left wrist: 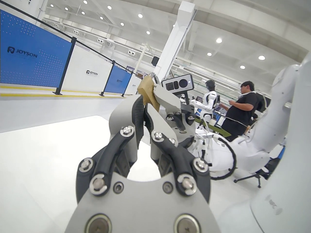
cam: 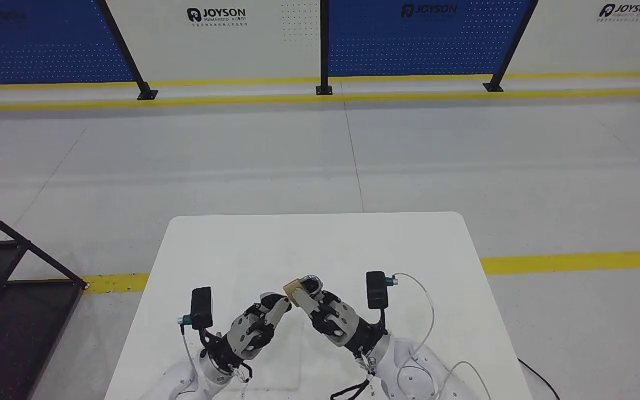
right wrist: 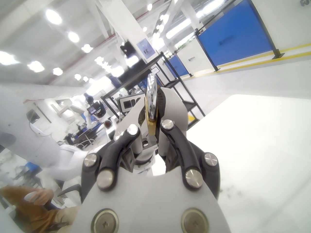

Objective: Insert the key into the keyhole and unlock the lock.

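A brass padlock (cam: 296,289) with a silver shackle is held above the near part of the white table (cam: 300,240). My right gripper (cam: 308,297) is shut on it; in the right wrist view the shackle (right wrist: 151,93) stands between that gripper's (right wrist: 155,98) fingers, with the brass body below. My left gripper (cam: 275,305) faces it from the left, its fingertips right at the lock. In the left wrist view the left gripper (left wrist: 145,103) is shut, its pads pressed on a thin key that they almost wholly hide. The padlock (left wrist: 146,89) sits just past its tips.
Both grippers hover close together over the table's near edge, and bare tabletop (cam: 320,250) stretches beyond them. A black rack (cam: 30,270) stands on the floor left of the table. Blue and white barriers (cam: 420,30) line the far floor.
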Available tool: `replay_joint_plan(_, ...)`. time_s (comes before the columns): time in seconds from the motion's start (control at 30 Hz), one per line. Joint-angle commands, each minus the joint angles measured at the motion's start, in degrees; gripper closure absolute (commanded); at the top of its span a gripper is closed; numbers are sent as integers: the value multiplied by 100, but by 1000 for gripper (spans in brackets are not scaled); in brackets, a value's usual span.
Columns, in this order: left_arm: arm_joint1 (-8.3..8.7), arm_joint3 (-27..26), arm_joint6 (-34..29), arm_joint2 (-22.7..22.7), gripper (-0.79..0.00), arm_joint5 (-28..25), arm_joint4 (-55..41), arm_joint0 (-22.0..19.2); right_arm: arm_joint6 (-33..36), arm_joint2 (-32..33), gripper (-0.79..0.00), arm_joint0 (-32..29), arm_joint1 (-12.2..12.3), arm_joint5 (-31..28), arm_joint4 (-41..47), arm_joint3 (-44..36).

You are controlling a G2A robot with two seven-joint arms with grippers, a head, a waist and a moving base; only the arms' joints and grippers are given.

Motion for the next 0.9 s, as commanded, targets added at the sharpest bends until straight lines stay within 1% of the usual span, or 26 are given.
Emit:
replay_joint_plan(0.0,-16,-9,175,4,0,140,231,13,-3,1,0,-1,2,5,-7,-1)
replay_joint_plan(0.07,-31,-13,325,12,0,272,440,28,-12,3,0,-2,4,17,-22,-3)
replay_joint_plan(0.33,-100,25,1132,100,0,1117,1491,38,-75,-6,0,4,3,67,-33,5)
replay_joint_plan(0.5,-139,87,1665,172,0,1774,2168,17,-110,-10,0,12,1,86,-11,15)
replay_joint_plan(0.57,-153,120,1840,232,0,1923,2332,10,-115,-13,0,15,1,92,-5,15)
replay_joint_plan(0.87,-225,262,2460,374,0,3213,3193,-61,-117,-19,0,19,4,111,9,15)
